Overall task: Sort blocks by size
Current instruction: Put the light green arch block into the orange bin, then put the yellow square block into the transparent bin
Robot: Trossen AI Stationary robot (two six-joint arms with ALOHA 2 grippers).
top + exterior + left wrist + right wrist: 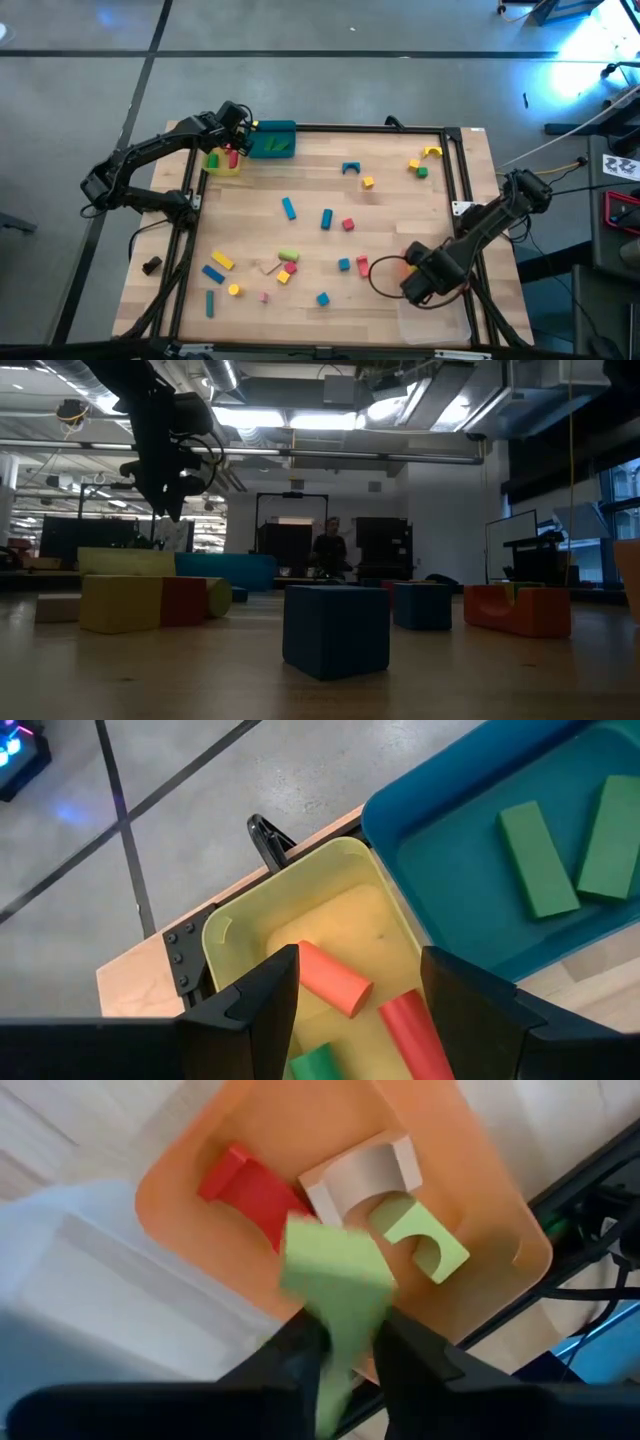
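My left gripper [232, 140] is open and empty above the yellow tray [240, 935], which holds two red cylinders [330, 978] and a green block [325, 1065]. Two green bars [540, 855] lie in the teal tray [272, 141] beside it. My right gripper [345, 1355] is letting go of a light green block [335, 1270] above the orange tray [200, 1230], where a red arch [250, 1185], a tan arch [365, 1175] and a green arch [425, 1235] lie. Several blocks, among them a blue arch [350, 168] and blue bars [289, 207], lie loose on the table. The light green block is dropping from between my right gripper's opening fingers. Part of the block sticks out beyond the fingertips. The fingers point down at the orange tray, and the block is clear of it. The block shows blurred.
A clear tray [435, 318] lies at the near right corner, next to the orange tray [388, 268]. A black metal frame [455, 175] borders the table. A blue cube [335, 630] stands close to the low camera. A person [328, 550] stands far behind the table.
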